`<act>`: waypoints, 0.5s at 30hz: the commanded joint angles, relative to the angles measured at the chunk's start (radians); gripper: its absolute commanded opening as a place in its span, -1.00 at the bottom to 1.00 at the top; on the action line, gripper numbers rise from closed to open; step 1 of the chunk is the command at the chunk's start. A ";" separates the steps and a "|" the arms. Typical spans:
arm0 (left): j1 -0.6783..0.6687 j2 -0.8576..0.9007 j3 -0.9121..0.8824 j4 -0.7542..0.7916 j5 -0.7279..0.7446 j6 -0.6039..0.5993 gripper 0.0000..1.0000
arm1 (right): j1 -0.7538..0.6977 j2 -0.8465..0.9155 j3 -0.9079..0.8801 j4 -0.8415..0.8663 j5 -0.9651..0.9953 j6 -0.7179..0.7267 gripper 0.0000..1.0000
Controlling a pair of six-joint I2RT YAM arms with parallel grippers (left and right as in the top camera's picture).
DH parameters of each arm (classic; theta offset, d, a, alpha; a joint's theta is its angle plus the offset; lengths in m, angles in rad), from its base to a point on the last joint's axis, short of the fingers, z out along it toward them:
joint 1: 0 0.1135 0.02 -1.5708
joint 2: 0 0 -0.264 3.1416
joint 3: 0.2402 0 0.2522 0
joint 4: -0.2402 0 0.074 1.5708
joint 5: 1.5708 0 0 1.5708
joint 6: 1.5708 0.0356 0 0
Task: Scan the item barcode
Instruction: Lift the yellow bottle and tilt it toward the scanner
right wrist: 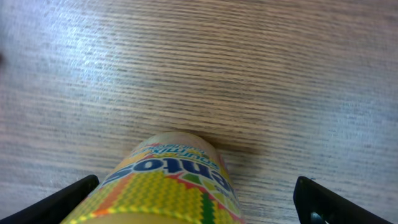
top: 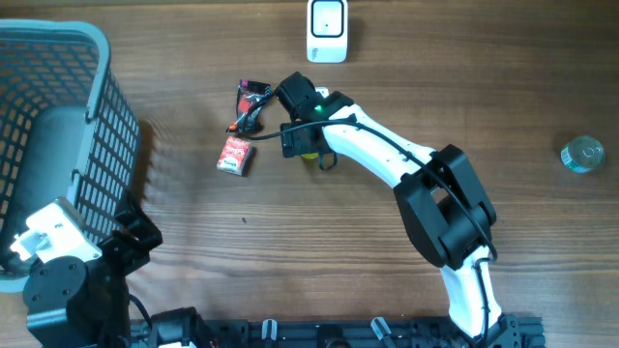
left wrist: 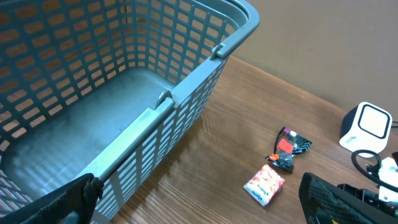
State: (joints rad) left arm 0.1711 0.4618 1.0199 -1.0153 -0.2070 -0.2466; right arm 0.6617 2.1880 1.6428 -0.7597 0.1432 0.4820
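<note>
Grey-blue mesh basket (left wrist: 186,112) is sitting at left on the table (left wrist: 280,81). Red-and-white packet (left wrist: 264,185) is lying just beside a black-and-red wrapper (left wrist: 290,149); white scanner (left wrist: 367,127) is standing farther right.

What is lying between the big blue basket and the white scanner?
Two little packets: a red packet and a dark wrapper, lying on the table. The left wrist view shows them best.
</note>
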 commanded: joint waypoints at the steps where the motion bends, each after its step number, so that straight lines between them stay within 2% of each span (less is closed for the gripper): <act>1: -0.005 0.002 -0.003 -0.008 0.016 -0.012 1.00 | -0.001 -0.048 0.016 -0.004 0.014 -0.177 1.00; 3: -0.005 0.002 -0.003 -0.012 0.016 -0.012 1.00 | -0.001 -0.091 0.016 -0.014 -0.006 -0.260 0.99; 6: -0.005 0.002 -0.003 -0.012 0.016 -0.013 1.00 | -0.001 -0.153 0.016 -0.051 -0.176 -0.465 1.00; 15: -0.005 0.002 -0.003 -0.015 0.016 -0.024 1.00 | -0.001 -0.162 0.016 -0.035 -0.163 -0.474 1.00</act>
State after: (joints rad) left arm 0.1711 0.4618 1.0199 -1.0325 -0.2070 -0.2501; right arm 0.6621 2.0270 1.6447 -0.8188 -0.0162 0.0349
